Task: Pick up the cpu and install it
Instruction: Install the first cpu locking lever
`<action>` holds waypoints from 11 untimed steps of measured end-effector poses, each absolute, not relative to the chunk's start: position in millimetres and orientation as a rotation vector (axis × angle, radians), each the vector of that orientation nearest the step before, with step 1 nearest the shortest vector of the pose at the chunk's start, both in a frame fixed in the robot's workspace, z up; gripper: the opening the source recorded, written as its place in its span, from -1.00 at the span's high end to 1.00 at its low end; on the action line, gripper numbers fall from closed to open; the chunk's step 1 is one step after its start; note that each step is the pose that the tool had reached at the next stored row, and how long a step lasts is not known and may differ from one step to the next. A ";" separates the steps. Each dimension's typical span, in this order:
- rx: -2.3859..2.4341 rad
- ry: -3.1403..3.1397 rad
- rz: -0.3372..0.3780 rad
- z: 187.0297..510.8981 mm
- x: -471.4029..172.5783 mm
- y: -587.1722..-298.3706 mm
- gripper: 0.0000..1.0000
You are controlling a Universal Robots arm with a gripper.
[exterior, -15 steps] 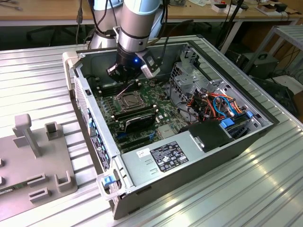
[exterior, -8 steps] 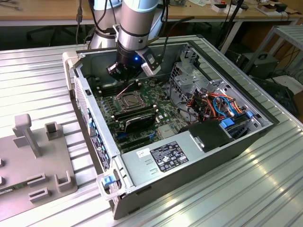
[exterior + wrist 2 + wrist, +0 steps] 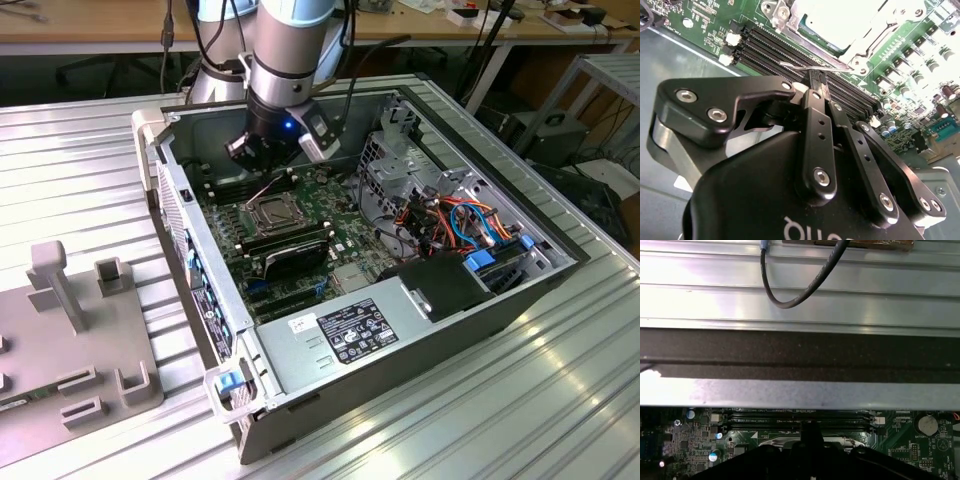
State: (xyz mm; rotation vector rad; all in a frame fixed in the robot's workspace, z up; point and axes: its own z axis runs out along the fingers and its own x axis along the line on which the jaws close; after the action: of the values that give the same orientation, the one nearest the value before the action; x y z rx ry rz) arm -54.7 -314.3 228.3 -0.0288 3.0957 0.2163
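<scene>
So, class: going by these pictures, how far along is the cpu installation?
Looks done: a pale square, seemingly the cpu, lies inside the socket frame. In hand: the hand, fingers closed and empty, sits beside the thin wire lever. Left: possibly latching; whether the frame is locked cannot be told.

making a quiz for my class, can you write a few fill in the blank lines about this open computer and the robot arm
1. The gripper hangs inside the open computer case, and its fingers are ____.
2. The circuit board in the case is coloured ____.
3. The long memory slots near the fingertips are coloured ____.
4. Between its fingers the gripper holds ____.

Missing words: shut; green; black; nothing
</scene>
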 end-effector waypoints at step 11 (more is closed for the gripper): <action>-0.029 3.096 0.217 225.9 -54.3 -315.6 0.78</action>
State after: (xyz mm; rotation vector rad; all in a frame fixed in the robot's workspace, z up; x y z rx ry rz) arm -54.3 -315.6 225.9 -0.0290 3.0955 0.2165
